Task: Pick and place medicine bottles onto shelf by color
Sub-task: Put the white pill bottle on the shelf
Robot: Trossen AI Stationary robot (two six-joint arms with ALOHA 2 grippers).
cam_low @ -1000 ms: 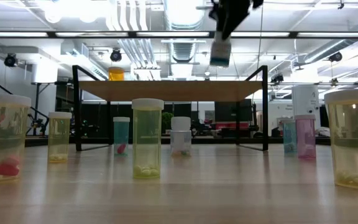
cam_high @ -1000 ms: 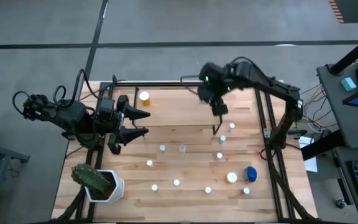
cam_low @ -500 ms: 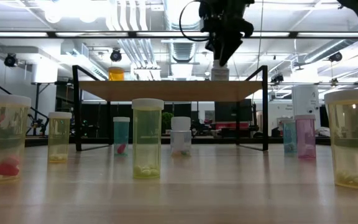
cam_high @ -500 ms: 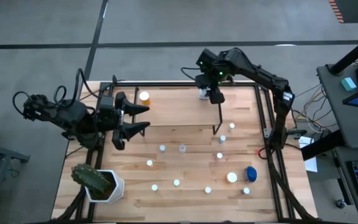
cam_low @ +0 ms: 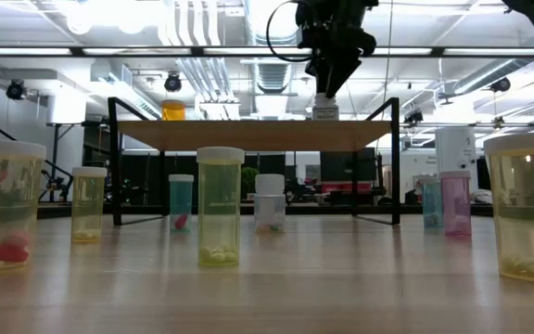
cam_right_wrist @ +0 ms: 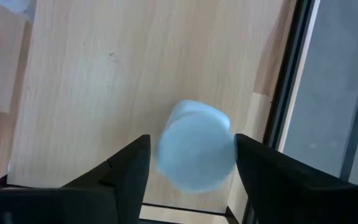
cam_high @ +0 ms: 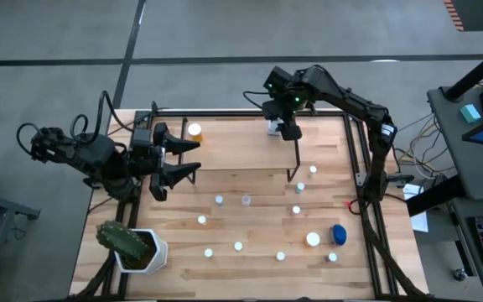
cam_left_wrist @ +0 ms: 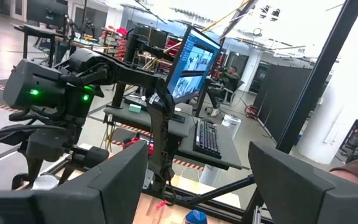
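The shelf (cam_high: pixel 250 147) is a light-wood board on black legs at the table's far side; it also shows in the low view (cam_low: pixel 248 135). A pale white-capped bottle (cam_high: pixel 272 127) stands upright on its base near the shelf's far edge, as the low view (cam_low: pixel 325 111) shows. My right gripper (cam_high: pixel 282 126) is open right above it, and its fingers (cam_right_wrist: pixel 126 171) stand either side of the cap (cam_right_wrist: pixel 196 152). An orange bottle (cam_high: pixel 194 131) stands on the shelf's left part. My left gripper (cam_high: pixel 183 159) is open and empty over the shelf's left end.
Several small bottles stand on the table in front of the shelf, among them one (cam_high: pixel 246 200) at the middle and a wider blue one (cam_high: pixel 339 234) at the right. A white pot with a cactus (cam_high: pixel 132 245) stands at the near left corner.
My right gripper has gone toward the table's far edge and down with the pale bottle. The bottle hung in the air a second ago and now stands on the shelf top, with the fingers just above it.
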